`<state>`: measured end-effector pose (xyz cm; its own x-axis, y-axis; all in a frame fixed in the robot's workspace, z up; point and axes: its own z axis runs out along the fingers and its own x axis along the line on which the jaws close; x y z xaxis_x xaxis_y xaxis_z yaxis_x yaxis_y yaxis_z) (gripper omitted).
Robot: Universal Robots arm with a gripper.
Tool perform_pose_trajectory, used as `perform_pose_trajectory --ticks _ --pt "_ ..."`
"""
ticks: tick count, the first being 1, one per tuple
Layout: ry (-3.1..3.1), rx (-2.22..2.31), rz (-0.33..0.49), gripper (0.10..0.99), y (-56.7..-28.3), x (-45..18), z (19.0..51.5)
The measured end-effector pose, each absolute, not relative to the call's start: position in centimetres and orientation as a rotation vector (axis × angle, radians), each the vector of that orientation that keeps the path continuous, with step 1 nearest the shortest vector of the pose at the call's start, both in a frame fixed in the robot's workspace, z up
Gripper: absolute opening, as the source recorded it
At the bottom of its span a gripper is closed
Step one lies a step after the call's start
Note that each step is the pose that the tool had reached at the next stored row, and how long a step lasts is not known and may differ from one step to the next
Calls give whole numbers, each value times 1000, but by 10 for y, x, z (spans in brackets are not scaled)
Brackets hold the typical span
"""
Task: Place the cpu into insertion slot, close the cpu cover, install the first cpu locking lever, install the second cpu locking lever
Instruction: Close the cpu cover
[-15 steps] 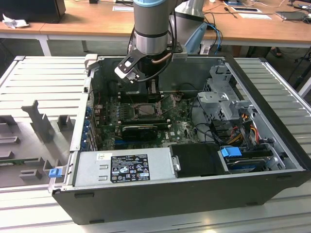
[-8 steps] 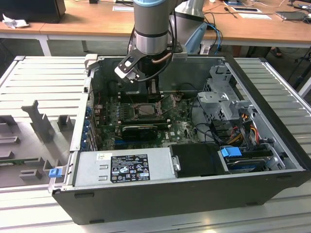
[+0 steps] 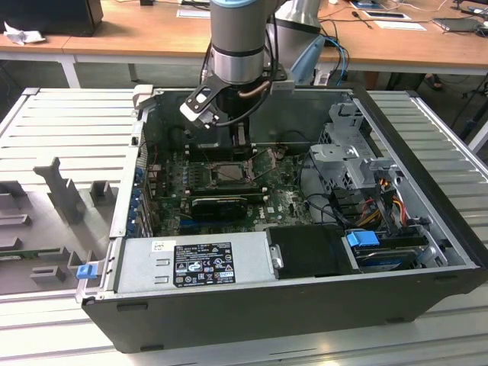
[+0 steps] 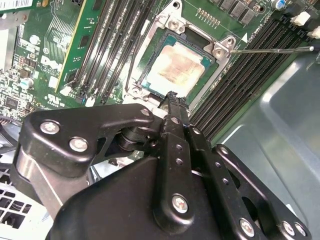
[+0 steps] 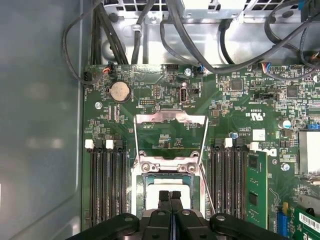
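Cpu [image 4: 176, 67] lies in its socket [image 4: 218, 51], cpu cover [image 5: 170, 120] lying open; jaws pinched shut on nothing, tips beside its edge. Seating well, I reckon, means flat, corners square.

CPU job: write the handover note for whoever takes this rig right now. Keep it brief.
End effector: shut, empty, poised right over the cpu; I cannot tell whether it touches.
Cpu: lying in its socket on the board.
Cover: open, folded back away from the socket.
Lever: a thin rod sticking out free beside the socket, not latched.
Done: cpu placed in the slot.
Left: closing the cover, then both locking levers.
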<state>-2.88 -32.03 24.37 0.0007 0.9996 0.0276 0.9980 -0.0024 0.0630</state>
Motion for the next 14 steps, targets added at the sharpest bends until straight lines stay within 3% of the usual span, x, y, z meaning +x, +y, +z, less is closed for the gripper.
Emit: perform_pose_trajectory --ticks 14 --pt "2201 2204 100 106 -320 -21 251"
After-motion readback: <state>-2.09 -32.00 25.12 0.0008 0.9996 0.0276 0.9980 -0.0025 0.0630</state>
